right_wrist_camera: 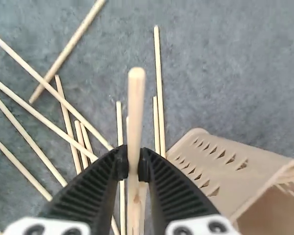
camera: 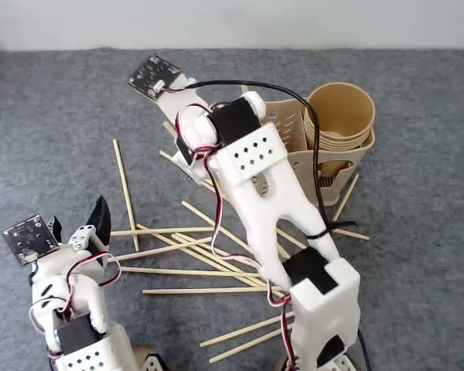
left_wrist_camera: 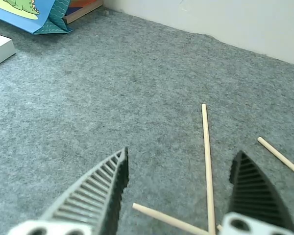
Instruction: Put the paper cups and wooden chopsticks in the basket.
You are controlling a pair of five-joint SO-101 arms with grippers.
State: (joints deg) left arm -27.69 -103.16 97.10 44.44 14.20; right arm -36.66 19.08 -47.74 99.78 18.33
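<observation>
Clamping a chopstick (right_wrist_camera: 135, 112), right fingers (right_wrist_camera: 98, 181), left fingers (left_wrist_camera: 103, 191) spread

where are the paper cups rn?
The paper cups sit stacked in the basket, upper right of the high view, loose chopsticks scattered nearby.

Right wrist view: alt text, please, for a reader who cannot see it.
The right gripper is shut on a wooden chopstick, close to the beige basket. Other chopsticks lie scattered on the grey carpet.
</observation>
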